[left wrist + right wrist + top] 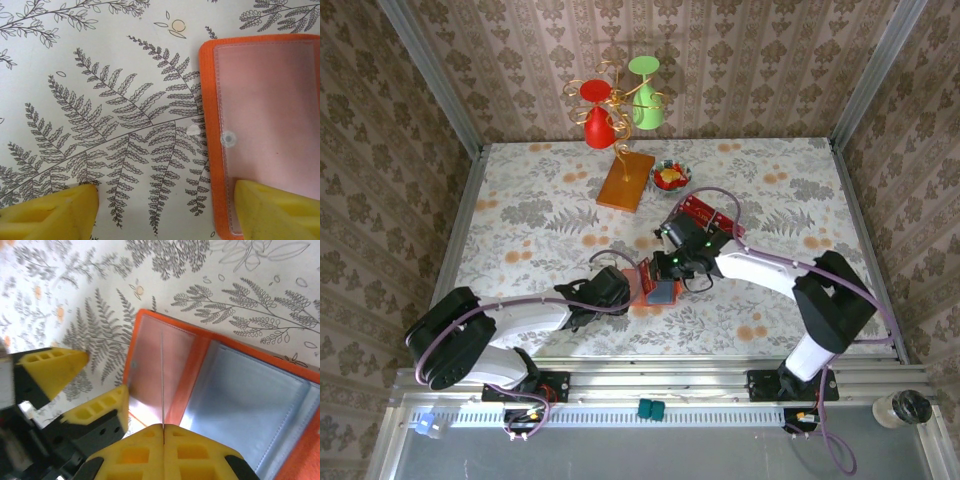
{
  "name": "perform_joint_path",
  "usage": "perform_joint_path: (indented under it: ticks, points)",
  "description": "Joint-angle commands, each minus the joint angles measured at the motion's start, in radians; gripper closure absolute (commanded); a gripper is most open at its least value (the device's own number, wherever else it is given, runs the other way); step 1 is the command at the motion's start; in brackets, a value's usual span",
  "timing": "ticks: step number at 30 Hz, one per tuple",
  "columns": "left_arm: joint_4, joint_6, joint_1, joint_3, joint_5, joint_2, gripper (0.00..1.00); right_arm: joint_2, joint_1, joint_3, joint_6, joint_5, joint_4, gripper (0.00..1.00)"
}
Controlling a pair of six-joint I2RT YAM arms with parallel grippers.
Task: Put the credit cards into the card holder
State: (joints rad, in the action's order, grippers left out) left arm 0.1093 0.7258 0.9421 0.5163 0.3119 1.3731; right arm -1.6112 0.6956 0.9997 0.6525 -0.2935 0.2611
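The card holder [660, 290] lies open on the table, orange with a clear left pocket [265, 100] and a grey-blue right panel [250, 405]. My left gripper [165, 212] is open and straddles the holder's left edge. One of its fingers [277, 210] rests on the clear pocket and the other is on the tablecloth. My right gripper [163, 427] is shut on a thin credit card [162, 380], seen edge-on, standing over the clear pocket just beside the left fingers [100, 412]. More red credit cards [705, 212] lie behind the right arm.
An orange-brown wooden board [626, 181] and a small bowl [671, 177] sit at the back. A wire stand with a red cup [599, 125] and a green cup [647, 100] is behind them. Both arms meet at the table's middle front.
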Motion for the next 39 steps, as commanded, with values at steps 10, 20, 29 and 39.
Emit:
perform_joint_path:
  ticks: [10, 20, 29, 39]
  points:
    - [-0.001, 0.008, 0.011, -0.009, 0.007, 0.007, 0.27, 0.158, -0.004, -0.331, 0.298, 0.078, -0.485, 1.0]
    - [0.004, 0.021, 0.019, -0.009, 0.016, 0.008, 0.28, 0.135, 0.0, -0.433, 0.36, 0.107, -0.676, 1.0]
    - [0.009, 0.029, 0.024, -0.009, 0.019, 0.012, 0.28, 0.072, 0.011, -0.436, 0.378, 0.109, -0.743, 1.0]
    - [0.01, 0.029, 0.028, -0.007, 0.023, 0.012, 0.28, 0.053, 0.016, -0.47, 0.389, 0.132, -0.771, 1.0]
